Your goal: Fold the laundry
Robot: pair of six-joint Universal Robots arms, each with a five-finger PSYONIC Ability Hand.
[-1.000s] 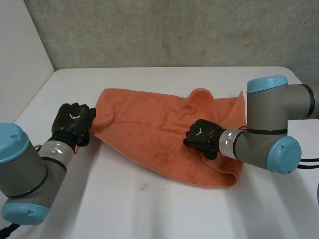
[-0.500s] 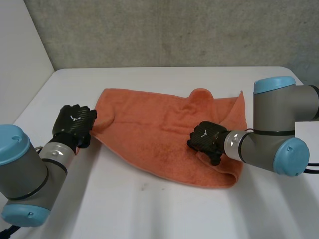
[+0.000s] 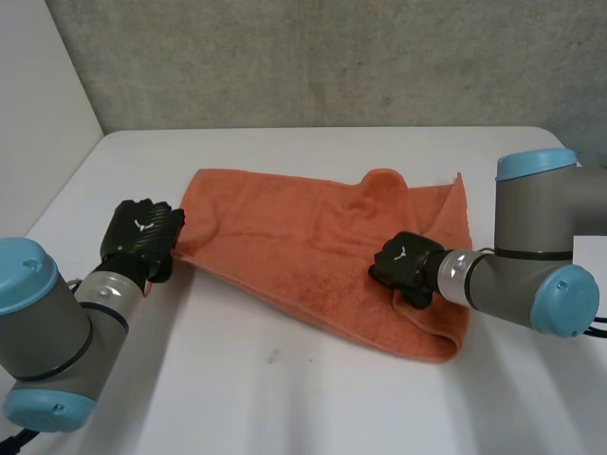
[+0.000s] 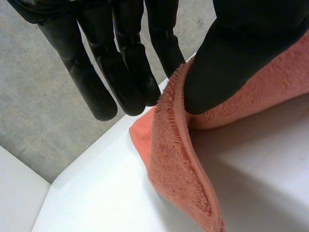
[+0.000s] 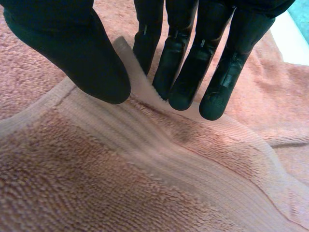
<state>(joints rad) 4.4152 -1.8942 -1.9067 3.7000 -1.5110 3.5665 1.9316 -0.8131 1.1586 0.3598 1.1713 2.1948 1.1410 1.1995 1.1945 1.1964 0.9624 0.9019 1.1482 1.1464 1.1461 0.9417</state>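
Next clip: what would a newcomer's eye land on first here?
A rumpled orange towel lies across the middle of the white table. The left hand pinches its corner at the robot's left, and the right hand pinches a raised edge toward the towel's right side.

Soft, even light is falling from above, making the white table (image 3: pixel 313 152) glow bright while the concrete wall (image 3: pixel 313 57) is sitting dimmer. In the left wrist view the lifted orange towel (image 4: pixel 178 159) is casting a soft grey shadow on the table, and a dull sheen is showing on the fingers (image 4: pixel 130 82) of the left hand (image 4: pixel 241 48).
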